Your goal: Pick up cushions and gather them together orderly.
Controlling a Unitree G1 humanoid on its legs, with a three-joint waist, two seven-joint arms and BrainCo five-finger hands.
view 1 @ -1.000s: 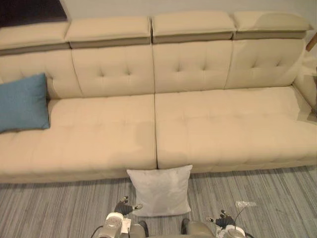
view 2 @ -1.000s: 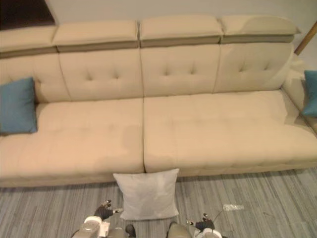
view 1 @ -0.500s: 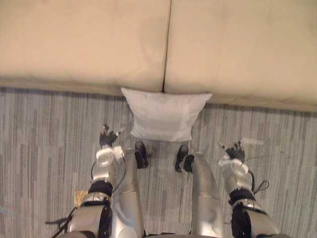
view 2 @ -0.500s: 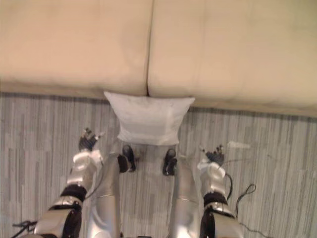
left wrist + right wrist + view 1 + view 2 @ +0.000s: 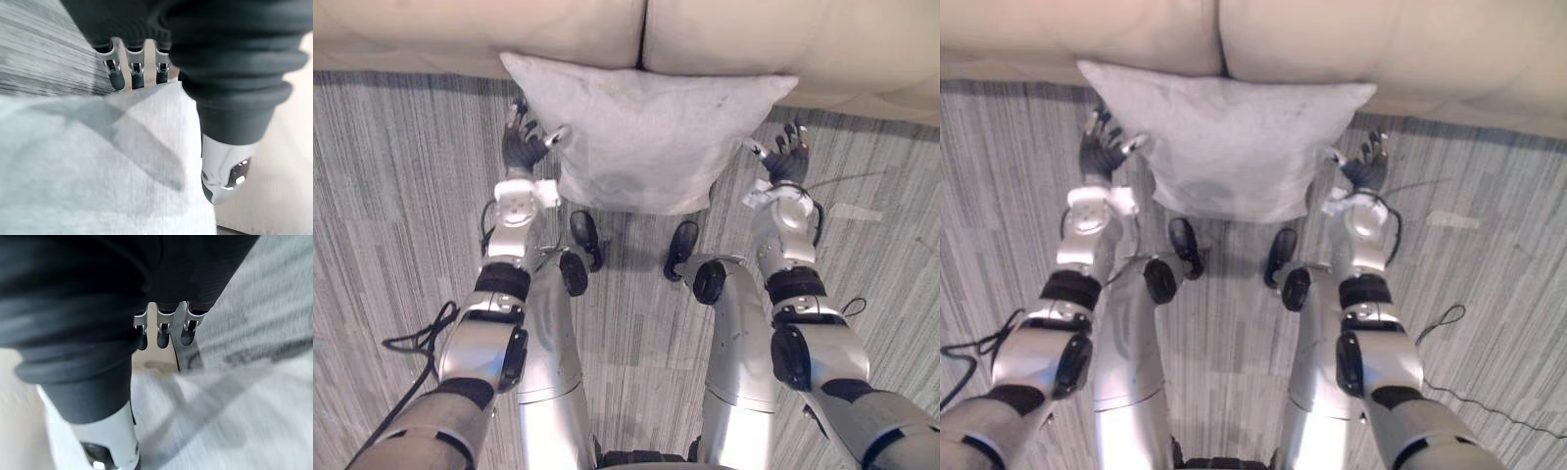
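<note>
A light grey cushion [image 5: 646, 132] stands on the striped floor, leaning against the front of the beige sofa [image 5: 460, 29]. My left hand [image 5: 524, 147] is at the cushion's left edge, fingers spread and open, thumb toward the fabric. At the cushion's right edge my right hand [image 5: 783, 162] is open in the same way. In the left wrist view the straight fingers [image 5: 129, 73] reach past the cushion [image 5: 98, 171], with the thumb [image 5: 225, 171] held apart. The right wrist view has the fingers [image 5: 164, 330] straight past the cushion's edge. Neither hand is curled round it.
The sofa's seat front runs across the top, its centre seam [image 5: 641, 29] just behind the cushion. A small clear wrapper [image 5: 857, 211] lies on the floor to the right of my right hand. Striped grey floor [image 5: 391, 196] spreads on both sides.
The camera has tipped down and come closer to the cushion, so the sofa has slid up. Both hands have come forward from by my sides to the cushion's left and right edges.
</note>
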